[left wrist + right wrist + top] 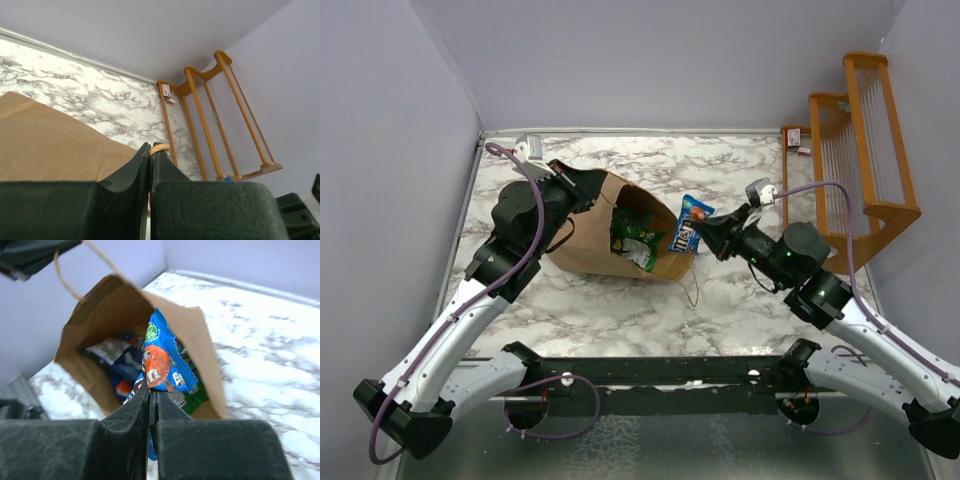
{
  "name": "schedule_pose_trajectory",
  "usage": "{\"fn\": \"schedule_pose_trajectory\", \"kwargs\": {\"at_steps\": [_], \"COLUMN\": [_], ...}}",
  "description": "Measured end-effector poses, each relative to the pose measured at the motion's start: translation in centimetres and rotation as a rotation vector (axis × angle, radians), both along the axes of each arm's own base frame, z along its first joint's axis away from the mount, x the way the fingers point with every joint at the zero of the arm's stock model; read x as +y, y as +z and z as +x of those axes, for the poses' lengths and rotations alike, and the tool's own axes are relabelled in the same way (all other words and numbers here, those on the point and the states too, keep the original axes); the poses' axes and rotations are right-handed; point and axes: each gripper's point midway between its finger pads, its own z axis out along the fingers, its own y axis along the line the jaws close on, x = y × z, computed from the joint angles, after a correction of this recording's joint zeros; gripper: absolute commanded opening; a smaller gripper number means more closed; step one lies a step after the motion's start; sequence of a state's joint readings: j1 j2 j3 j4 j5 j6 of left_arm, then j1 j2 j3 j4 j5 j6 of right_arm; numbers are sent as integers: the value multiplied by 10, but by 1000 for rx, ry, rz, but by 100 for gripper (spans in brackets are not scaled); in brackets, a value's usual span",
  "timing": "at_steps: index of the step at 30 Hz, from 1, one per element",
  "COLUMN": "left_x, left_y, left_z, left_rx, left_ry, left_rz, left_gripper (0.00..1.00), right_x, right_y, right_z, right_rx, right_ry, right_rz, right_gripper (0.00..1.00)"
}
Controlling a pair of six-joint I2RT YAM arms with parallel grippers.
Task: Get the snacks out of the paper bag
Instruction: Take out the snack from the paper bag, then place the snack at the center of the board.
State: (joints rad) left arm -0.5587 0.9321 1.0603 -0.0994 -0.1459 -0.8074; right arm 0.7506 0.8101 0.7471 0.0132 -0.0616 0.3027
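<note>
The brown paper bag (582, 243) lies on its side on the marble table, mouth toward the right. My left gripper (592, 190) is shut on the bag's twisted paper handle (160, 148), beside the brown wall of the bag (50, 145). Just outside the bag mouth, my right gripper (705, 232) is shut on a blue snack packet (688, 224), held upright above its jaws (161, 360). More snacks, green and white (636, 236) and dark blue (117, 362), remain inside the bag (115, 305).
An orange wooden rack (855, 150) stands at the table's right rear corner, also in the left wrist view (220, 115). Purple walls enclose the table on three sides. A loose bag handle (692, 285) trails on the marble in front of the bag.
</note>
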Motion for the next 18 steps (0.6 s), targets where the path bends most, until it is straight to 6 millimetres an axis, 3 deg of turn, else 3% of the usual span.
{"fn": "schedule_pose_trajectory", "kwargs": {"at_steps": [6, 9, 13, 18], "left_x": [2, 2, 1, -2], "left_y": [-1, 11, 26, 22], "left_z": [-1, -1, 0, 1], "left_rx": [-1, -19, -45, -37], "left_ry": [1, -4, -10, -23], "left_rz": [36, 52, 67, 92], "left_gripper": [0, 0, 0, 0], "right_x": [-38, -57, -67, -65], "right_y": [31, 36, 27, -3], "right_z": [32, 50, 74, 107], "right_rx": [-58, -51, -3, 73], "right_ry": [-272, -425, -570, -661], "right_rz": [-5, -11, -63, -151], "right_gripper": [3, 3, 3, 2]}}
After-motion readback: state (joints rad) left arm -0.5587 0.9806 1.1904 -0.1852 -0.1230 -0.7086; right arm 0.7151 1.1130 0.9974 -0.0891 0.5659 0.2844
